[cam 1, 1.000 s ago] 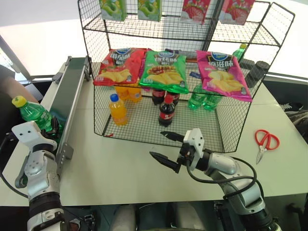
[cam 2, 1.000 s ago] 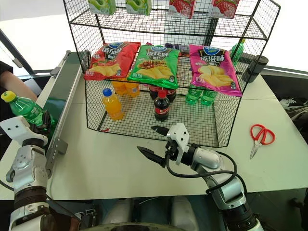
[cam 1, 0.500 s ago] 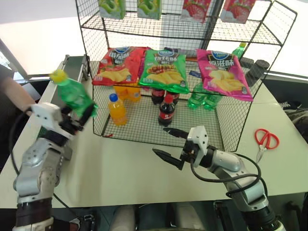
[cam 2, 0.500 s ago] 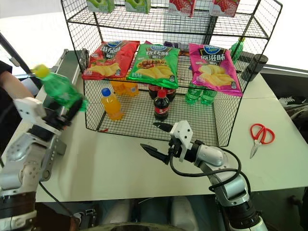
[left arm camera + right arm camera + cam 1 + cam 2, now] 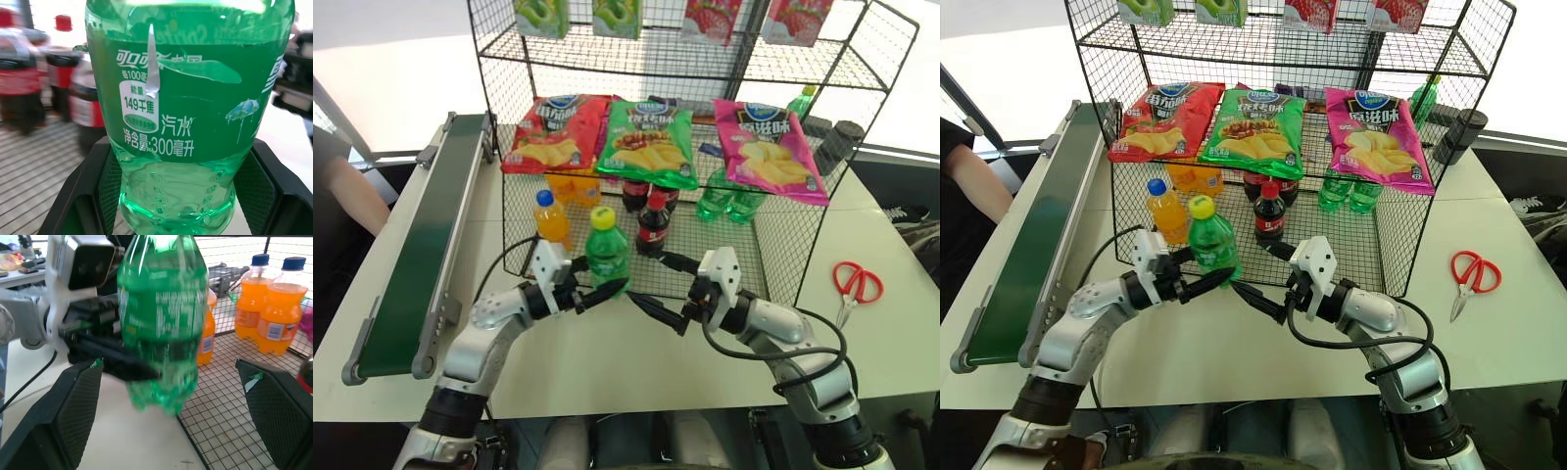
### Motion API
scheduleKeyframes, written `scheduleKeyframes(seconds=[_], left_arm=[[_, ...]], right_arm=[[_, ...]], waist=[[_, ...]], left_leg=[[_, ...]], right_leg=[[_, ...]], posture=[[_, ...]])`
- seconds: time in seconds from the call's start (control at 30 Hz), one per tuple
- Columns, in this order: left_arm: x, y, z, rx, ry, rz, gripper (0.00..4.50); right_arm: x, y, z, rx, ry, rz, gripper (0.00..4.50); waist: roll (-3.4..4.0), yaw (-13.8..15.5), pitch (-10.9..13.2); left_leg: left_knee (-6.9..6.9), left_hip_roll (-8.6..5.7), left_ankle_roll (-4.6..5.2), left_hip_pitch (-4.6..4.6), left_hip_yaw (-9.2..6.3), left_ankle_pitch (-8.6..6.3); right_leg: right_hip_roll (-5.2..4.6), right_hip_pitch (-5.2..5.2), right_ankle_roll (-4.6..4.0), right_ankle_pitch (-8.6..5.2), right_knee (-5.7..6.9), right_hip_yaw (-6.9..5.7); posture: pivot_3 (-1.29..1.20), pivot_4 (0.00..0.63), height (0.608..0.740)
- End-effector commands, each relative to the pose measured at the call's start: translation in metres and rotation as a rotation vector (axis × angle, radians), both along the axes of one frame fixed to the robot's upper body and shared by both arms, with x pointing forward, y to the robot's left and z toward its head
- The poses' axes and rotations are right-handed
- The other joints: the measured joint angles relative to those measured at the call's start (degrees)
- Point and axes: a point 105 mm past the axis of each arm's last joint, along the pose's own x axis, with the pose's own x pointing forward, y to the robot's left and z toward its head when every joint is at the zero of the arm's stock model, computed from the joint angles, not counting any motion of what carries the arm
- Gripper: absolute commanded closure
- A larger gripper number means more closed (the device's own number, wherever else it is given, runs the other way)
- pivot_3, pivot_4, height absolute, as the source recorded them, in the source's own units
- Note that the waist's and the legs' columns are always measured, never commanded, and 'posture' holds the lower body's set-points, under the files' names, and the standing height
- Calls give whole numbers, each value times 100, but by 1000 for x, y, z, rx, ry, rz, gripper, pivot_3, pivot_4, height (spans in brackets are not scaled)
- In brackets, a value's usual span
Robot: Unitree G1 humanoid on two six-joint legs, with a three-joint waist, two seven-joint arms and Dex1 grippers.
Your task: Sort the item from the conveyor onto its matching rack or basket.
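The green bottle [image 5: 186, 122] has a label with white Chinese characters and the numbers "149" and "300". The large flavour names on the chip bags [image 5: 651, 142] can be read; the smaller writing is too small to read.

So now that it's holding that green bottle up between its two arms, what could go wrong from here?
The left claw grips the green bottle only near its base, so the upright bottle might tip or slip. The right claw stands open close beside it; a mistimed handover could drop it. The rack front edge and the cola bottle and orange bottle just behind could get knocked.
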Motion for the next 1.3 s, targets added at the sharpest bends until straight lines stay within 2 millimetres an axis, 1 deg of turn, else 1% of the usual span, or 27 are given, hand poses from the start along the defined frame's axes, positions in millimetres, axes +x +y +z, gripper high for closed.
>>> scheduleKeyframes(seconds=[0.03, 0.23, 0.53, 0.6, 0.67, 0.7, 0.77, 0.83, 0.87, 0.9, 1.03, 1.17, 1.23, 1.3], left_arm=[[-2, -15, 16, -13, -99, -94, 1831], [-5, -30, 14, 20, -130, -204, 1831], [-8, -38, 14, 37, -173, -256, 1831], [-9, -38, 13, 42, -178, -256, 1831], [-10, -38, 12, 45, -181, -256, 1831], [-10, -38, 12, 45, -178, -253, 1831], [-8, -38, 9, 46, -147, -244, 1831], [-8, -38, 6, 52, -121, -240, 769], [-6, -37, 4, 60, -121, -230, 358], [-5, -36, 4, 66, -123, -223, 40], [-1, -27, -4, 97, -102, -178, 40], [5, -9, -7, 74, -61, -74, 40], [3, -6, -6, 66, -65, -59, 40], [2, -6, -2, 51, -71, -50, 40]], right_arm=[[-7, 4, 17, 38, -51, 5, 0], [-9, 5, 16, 46, -33, -3, 0], [-6, 3, 14, 83, -6, -19, 0], [-7, 3, 14, 93, 3, -7, 543], [-7, 3, 14, 95, 5, -3, 1377], [-7, 3, 14, 95, 4, -3, 1547], [-6, 3, 15, 91, -5, -11, 1546], [-4, 2, 16, 91, -13, -24, 1546], [-2, 0, 17, 97, -20, -39, 1546], [-1, -1, 19, 102, -26, -51, 1546], [11, -20, 23, 112, -64, -181, 1546], [24, -65, 8, 38, -81, -418, 1546], [29, -83, 0, 20, -94, -528, 1546], [32, -94, -7, -8, -112, -608, 1546]], waist=[[0, 9, 0], [0, 12, 0], [0, 10, 0], [0, 11, 0], [0, 11, 0], [0, 11, 0], [0, 16, 0], [0, 16, 0], [0, 16, 0], [0, 16, 0], [0, 16, 0], [-1, 43, -2], [0, 52, -2], [2, 79, 0]], left_leg=[[3, 4, 0, 0, 0, 0], [17, 20, 1, 2, -7, 0], [17, 35, 1, 4, -12, 0], [17, 36, 0, 5, -12, 0], [18, 37, 0, 5, -12, 0], [18, 37, 1, 5, -12, 0], [18, 37, 1, 5, -12, 0], [18, 37, 0, 5, -12, 0], [19, 36, 0, 5, -12, 0], [19, 36, 1, 5, -12, 0], [19, 36, 0, 5, -12, 0], [19, 36, 0, 6, -12, 0], [19, 36, 0, 5, -11, 0], [19, 36, 0, 6, -10, 0]], right_leg=[[11, 2, 0, 0, 0, 0], [47, 11, 1, 0, 2, 4], [70, 10, 1, 0, 5, 4], [70, 10, 1, 0, 6, 4], [70, 10, 1, 0, 6, 5], [70, 11, 1, 0, 6, 5], [70, 11, 1, 0, 6, 5], [70, 11, 1, 0, 6, 5], [70, 11, 1, 0, 6, 5], [70, 11, 1, 0, 6, 4], [70, 10, 1, 0, 8, 5], [69, 12, 1, 0, 7, 5], [68, 12, 1, 0, 6, 6], [68, 11, 1, 0, 7, 6]], posture=[[0, 150, 740], [0, 150, 740], [0, 150, 740], [0, 150, 740], [0, 150, 740], [0, 150, 740], [0, 150, 740], [0, 150, 740], [0, 150, 740], [0, 150, 740], [0, 150, 740], [0, 150, 740], [0, 150, 740], [0, 150, 740]])
